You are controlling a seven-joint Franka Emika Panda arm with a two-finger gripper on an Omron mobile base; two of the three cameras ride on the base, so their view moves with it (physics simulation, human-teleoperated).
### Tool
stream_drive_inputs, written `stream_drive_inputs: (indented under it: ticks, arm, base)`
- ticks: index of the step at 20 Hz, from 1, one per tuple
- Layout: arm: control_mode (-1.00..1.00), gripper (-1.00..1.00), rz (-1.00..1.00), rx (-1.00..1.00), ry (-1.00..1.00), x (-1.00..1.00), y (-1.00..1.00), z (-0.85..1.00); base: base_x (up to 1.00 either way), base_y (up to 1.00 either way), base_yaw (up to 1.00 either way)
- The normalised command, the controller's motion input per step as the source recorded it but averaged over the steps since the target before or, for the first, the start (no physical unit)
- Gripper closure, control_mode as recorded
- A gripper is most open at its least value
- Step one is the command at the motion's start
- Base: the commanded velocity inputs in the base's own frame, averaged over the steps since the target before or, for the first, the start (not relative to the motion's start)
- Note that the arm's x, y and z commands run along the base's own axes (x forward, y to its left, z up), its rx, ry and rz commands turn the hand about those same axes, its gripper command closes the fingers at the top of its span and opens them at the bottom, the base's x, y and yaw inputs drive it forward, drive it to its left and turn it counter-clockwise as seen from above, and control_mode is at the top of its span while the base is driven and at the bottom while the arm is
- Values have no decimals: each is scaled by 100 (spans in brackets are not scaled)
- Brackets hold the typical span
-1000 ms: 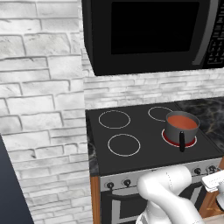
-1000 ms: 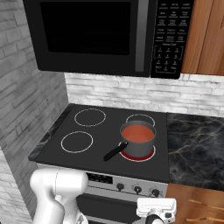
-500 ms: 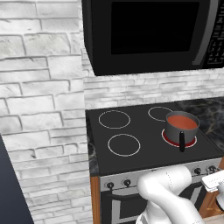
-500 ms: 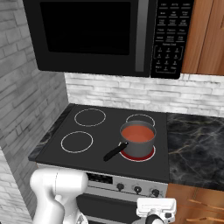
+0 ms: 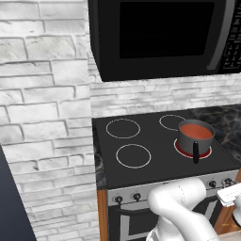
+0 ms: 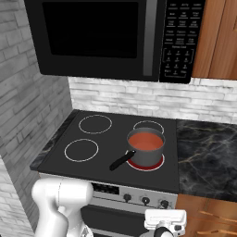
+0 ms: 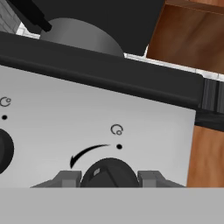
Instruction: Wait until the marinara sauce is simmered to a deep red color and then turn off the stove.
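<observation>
On the stove (image 6: 106,152), the sauce (image 6: 145,141) is still simmering; a knob (image 7: 109,173) is gripped by the closed end effector (image 7: 109,178).

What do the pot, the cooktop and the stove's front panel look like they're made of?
Pot: likely brushed grey metal with a matte black handle. Cooktop: apparently smooth black glass with printed white rings. Front panel: flat silver, probably steel, though the render leaves this open.
</observation>
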Motion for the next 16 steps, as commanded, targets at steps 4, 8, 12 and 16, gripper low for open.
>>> stream_drive_inputs:
  ticks: [4,8,12,16]
  arm:
    - [-100,100,0,0,0,0,0,0]
    - [-100,100,0,0,0,0,0,0]
    - [-100,100,0,0,0,0,0,0]
    - [-100,100,0,0,0,0,0,0]
  base:
    - [0,0,0]
    - [0,0,0]
    - [0,0,0]
    - [0,0,0]
